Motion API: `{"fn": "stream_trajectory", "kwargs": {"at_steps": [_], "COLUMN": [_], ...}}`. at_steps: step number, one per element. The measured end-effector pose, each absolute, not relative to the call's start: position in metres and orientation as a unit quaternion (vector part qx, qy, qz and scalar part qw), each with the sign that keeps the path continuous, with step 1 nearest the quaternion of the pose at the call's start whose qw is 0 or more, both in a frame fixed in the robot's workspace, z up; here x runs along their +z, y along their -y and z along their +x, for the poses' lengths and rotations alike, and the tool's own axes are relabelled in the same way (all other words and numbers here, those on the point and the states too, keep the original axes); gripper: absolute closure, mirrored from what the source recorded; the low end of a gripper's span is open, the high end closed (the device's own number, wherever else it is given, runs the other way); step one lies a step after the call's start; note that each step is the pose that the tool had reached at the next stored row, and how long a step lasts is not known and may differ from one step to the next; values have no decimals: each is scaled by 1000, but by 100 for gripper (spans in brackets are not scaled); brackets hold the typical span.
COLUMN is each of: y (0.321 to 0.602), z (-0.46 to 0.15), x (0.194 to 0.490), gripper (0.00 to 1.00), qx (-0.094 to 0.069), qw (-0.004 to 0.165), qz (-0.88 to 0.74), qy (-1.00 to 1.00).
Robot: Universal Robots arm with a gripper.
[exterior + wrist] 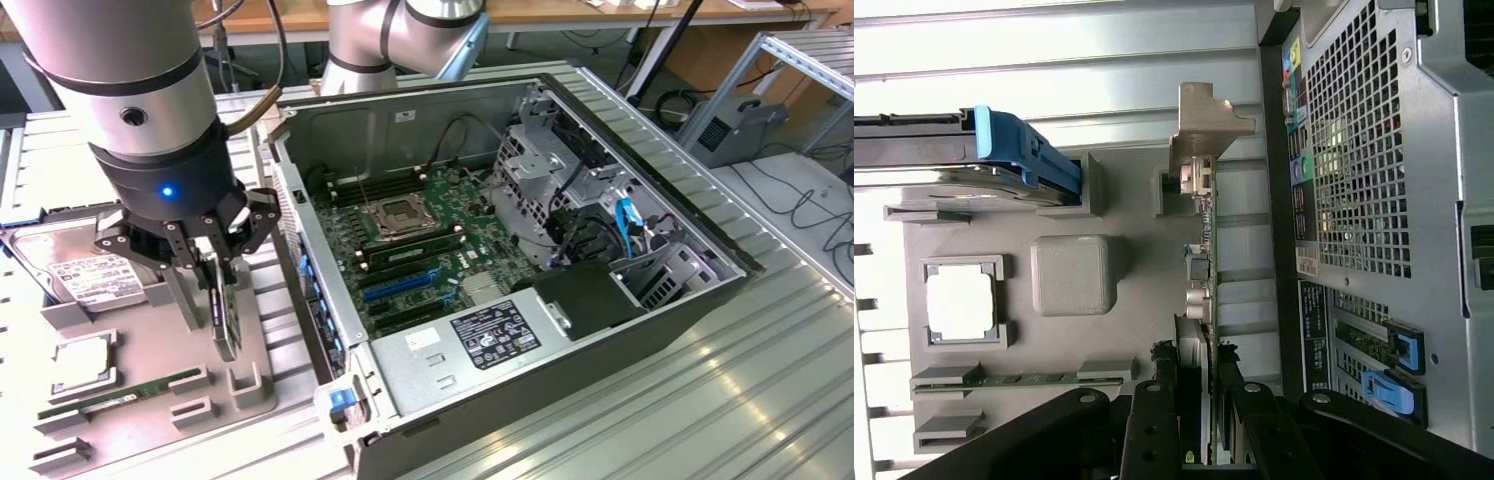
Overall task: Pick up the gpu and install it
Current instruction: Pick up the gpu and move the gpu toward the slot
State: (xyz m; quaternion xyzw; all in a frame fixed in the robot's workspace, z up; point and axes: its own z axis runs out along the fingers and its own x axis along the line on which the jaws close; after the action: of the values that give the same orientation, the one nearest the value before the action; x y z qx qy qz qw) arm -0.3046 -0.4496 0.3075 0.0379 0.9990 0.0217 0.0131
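On the ribbed metal table (747, 390), above a grey plastic holder tray (140, 405), my pincer (214, 272) grips, half-closed, the thin black gpu card (224, 318), which stands on edge.

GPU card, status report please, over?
Gripper jaws shut on the gpu. Gpu upright on edge at the grey tray, outside the computer case. Nothing between them.

Bench (747, 400) carries two things: parts tray (140, 320) at the exterior view's left, open computer case (587, 300) just beside it on the right. In the tray, hard drive (87, 275) at the far end, processor (83, 362) mid-tray, memory stick (114, 398) nearer the camera. The gpu (227, 335) stands on edge along the tray's case side — claw (207, 290) clamped on its upper edge.
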Motion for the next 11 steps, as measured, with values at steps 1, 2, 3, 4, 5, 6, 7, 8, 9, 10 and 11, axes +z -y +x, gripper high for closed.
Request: {"fn": "stream_trajectory", "kwargs": {"at_steps": [1,2,3,4,5,6,7,8,9,10,11], "y": [450,450,450,450,450,450,450,450,450,450,450], "z": [-305,-305,-305,-305,-305,-305,-305,-305,-305,-305,-305], "x": [308,308,308,308,308,309,309,309,309,309,309], "gripper": [74,74,74,74,74,74,74,74,74,74,74], "qx": [22,22,22,22,22,22,22,22,22,22,22], "qw": [13,13,13,13,13,13,13,13,13,13,13], "qz": [38,38,38,38,38,38,38,38,38,38,38], "qy": [-999,-999,-999,-999,-999,-999,-999,-999,-999,-999,-999]}}
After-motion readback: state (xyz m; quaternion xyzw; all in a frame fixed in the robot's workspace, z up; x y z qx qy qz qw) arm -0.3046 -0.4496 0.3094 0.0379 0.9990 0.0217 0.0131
